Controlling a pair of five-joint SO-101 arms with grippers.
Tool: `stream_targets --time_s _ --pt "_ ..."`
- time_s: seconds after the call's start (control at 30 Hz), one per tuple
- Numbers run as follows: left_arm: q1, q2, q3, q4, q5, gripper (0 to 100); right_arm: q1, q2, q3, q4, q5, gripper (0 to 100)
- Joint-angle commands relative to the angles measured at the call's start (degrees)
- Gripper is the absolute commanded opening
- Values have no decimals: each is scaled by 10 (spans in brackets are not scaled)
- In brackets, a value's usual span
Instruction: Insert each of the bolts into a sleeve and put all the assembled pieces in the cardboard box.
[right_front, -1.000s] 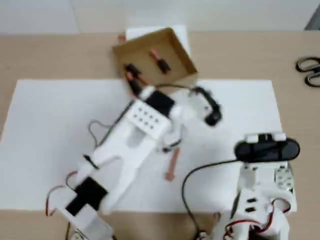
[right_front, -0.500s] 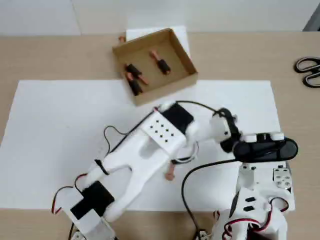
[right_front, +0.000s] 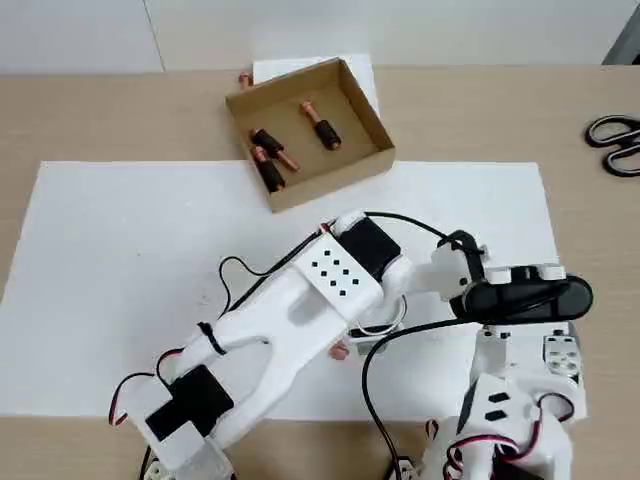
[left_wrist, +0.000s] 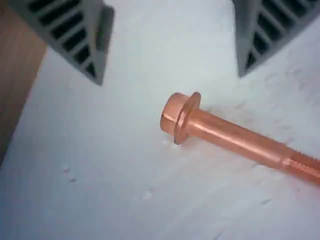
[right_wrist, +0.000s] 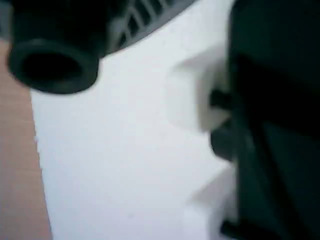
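1. Inside the cardboard box (right_front: 335, 178), at the far side of the surface (right_front: 100, 110), lie three assembled pieces (right_front: 322, 126), copper and black.
2. One loose bolt (left_wrist: 225, 132) lies flat on the large white sheet (right_front: 120, 260). In the high view one end pokes out from under the left arm (right_front: 300, 310).
3. The left gripper (left_wrist: 170, 72) hangs over the bolt's head, spread wide and touching nothing.
4. One black sleeve (right_wrist: 50, 65) is clamped in the right gripper (right_wrist: 90, 45), raised off the sheet.
5. One small copper-coloured piece (right_front: 243, 78) lies just behind the box; I cannot tell what it is.
6. One pair of scissors (right_front: 615, 145) rests at the surface's right edge, well apart from everything else.
7. Two arms stand at the near edge, the right arm (right_front: 515, 400) beside the left.
8. The surface is light wood. The large sheet covers its middle, and a smaller white sheet (right_front: 310, 66) shows behind the box. Beyond the far edge is a pale area with thin seams.
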Motion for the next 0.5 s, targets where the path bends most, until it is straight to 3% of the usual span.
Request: stream_targets --time_s 0.0,0.13,0.47 --pt "-3 -25 -4 4 -2 174 3 -4 -6 -13 4 7" --pt "-2 -25 -6 5 -22 174 3 -4 -6 -13 4 7" --pt "-4 -25 14 4 -229 175 3 -4 -4 -13 4 7"
